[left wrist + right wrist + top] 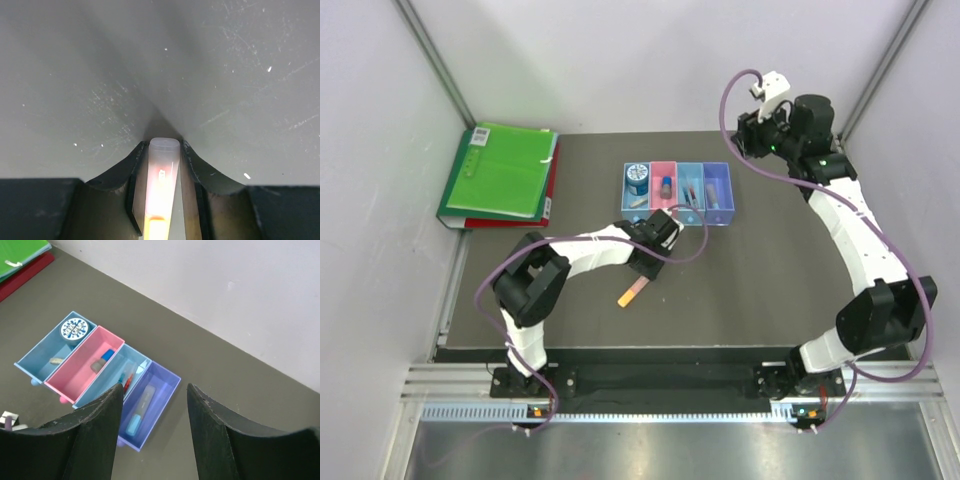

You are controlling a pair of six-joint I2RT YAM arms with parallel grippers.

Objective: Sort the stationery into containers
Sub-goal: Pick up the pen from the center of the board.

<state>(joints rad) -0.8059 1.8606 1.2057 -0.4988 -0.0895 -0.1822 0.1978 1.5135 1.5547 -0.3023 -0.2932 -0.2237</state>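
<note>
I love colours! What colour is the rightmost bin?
Purple bin, clearest in the right wrist view.

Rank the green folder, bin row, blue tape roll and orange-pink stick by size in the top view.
Green folder; bin row; blue tape roll and orange-pink stick look alike, the stick partly hidden by the left gripper.

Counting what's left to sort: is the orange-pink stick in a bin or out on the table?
Out. The orange-pink stick lies on the table in front of the bins, one end inside the left gripper.
</note>
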